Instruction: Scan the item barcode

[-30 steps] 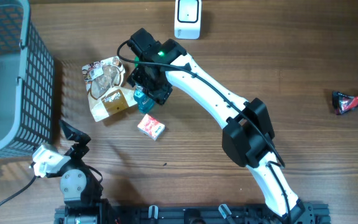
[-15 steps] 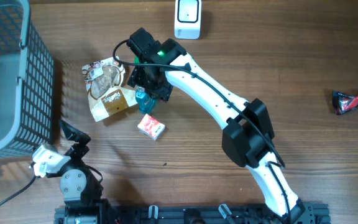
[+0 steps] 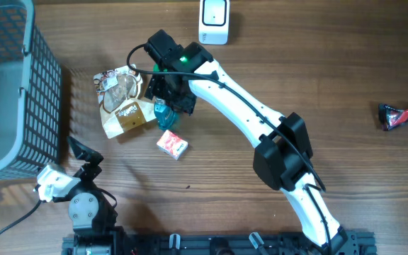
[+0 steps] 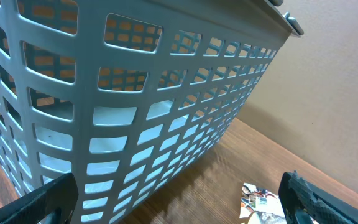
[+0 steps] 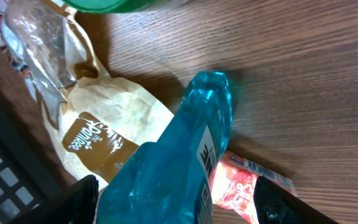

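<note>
A translucent blue packet (image 5: 173,162) with a black-printed label sits between the fingers of my right gripper (image 5: 176,202), which is shut on it; the left finger touches it and a narrow gap shows at the right finger. Seen from overhead, the right gripper (image 3: 168,99) is at the table's back left with the blue packet (image 3: 162,111) under it. A white scanner (image 3: 213,20) stands at the back edge. My left gripper (image 4: 182,211) is open and empty near the front left, facing the basket.
A grey mesh basket (image 3: 6,92) fills the left side. A brown snack bag (image 3: 122,103) lies just left of the blue packet, and a red packet (image 3: 171,145) lies in front of it. A red-and-black wrapper (image 3: 401,115) lies far right.
My right gripper has stayed in place with the blue packet. The left arm has not moved.
</note>
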